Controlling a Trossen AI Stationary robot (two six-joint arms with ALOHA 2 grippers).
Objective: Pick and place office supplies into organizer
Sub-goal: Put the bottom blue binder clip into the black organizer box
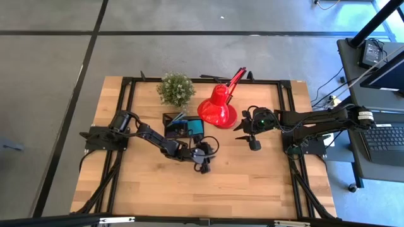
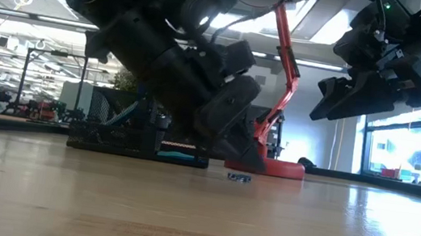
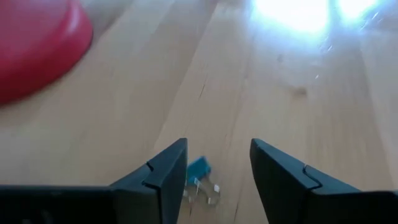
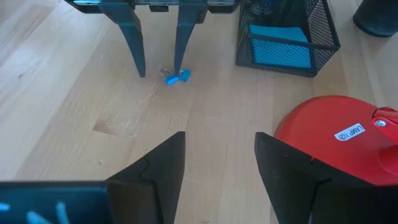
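The left end effector (image 4: 158, 70) stands spread over a small blue clip (image 4: 176, 77) on the counter (image 1: 252, 183), centre of the high view, just below the organizer (image 1: 183, 126). Centre the clip between the fingers, then close. The right end effector (image 1: 254, 144) waits spread, centre right.

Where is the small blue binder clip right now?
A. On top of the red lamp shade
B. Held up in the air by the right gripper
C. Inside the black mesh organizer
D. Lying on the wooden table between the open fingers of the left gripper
D: the small blue binder clip lies flat on the wooden table, between the spread fingers of the left gripper, apart from the black mesh organizer.
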